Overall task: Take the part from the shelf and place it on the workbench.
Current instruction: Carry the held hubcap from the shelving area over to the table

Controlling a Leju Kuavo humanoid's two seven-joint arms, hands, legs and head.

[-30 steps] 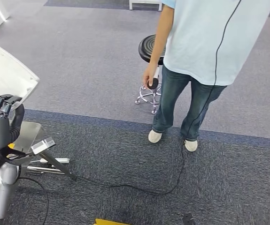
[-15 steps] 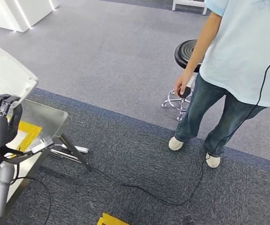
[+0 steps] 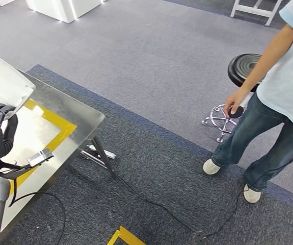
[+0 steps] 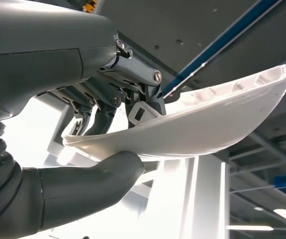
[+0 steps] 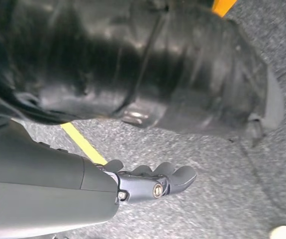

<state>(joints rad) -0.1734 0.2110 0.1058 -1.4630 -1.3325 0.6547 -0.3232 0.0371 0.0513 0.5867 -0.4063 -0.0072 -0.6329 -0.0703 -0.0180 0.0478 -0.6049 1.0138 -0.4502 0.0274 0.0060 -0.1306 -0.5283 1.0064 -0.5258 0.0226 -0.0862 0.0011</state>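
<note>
One white part [image 4: 194, 119] gripped in the left hand [image 4: 107, 124] above one steel table [image 3: 83, 120], right hand [image 5: 148, 181] hanging empty with fingers extended, one person [image 3: 275, 102] by one black stool [image 3: 242, 66]

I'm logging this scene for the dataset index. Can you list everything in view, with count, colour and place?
Part: one, white, curved panel, held at far left above the workbench.
Workbench: one, steel with yellow tape border, left.
Stool: one, black seat on chrome base, right, behind the person.
Cable: one, black, across the carpet.
Person: one, light blue shirt, jeans, right edge.
Left hand: dark grey, grips the part.
Right hand: dark grey, fingers held straight out, holds nothing, above the carpet.
</note>
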